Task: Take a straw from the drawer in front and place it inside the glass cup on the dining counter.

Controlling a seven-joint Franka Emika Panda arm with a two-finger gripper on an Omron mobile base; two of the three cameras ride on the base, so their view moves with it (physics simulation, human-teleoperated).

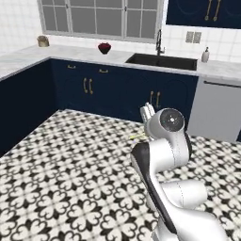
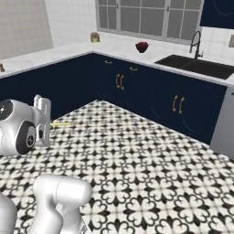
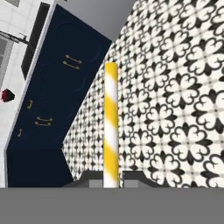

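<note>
The straw (image 3: 110, 127) is a thin stick with yellow and white stripes. It rises from between my fingertips, and my gripper (image 3: 111, 178) is shut on its lower end. From the right base view the straw (image 2: 61, 124) sticks out level from my gripper (image 2: 49, 126), above the tiled floor. Its tip (image 1: 137, 137) also pokes out to the left of my arm in the left base view. The drawer, the glass cup and the dining counter are out of view.
Navy base cabinets (image 1: 94, 89) with brass handles run under a marble worktop (image 1: 70, 52) along the back and left walls. On the worktop are a black sink (image 1: 162, 61), a faucet (image 1: 160, 43) and a red bowl (image 1: 104, 47). A grey dishwasher (image 1: 219, 110) stands at the right. Patterned floor (image 1: 70, 160) lies open ahead.
</note>
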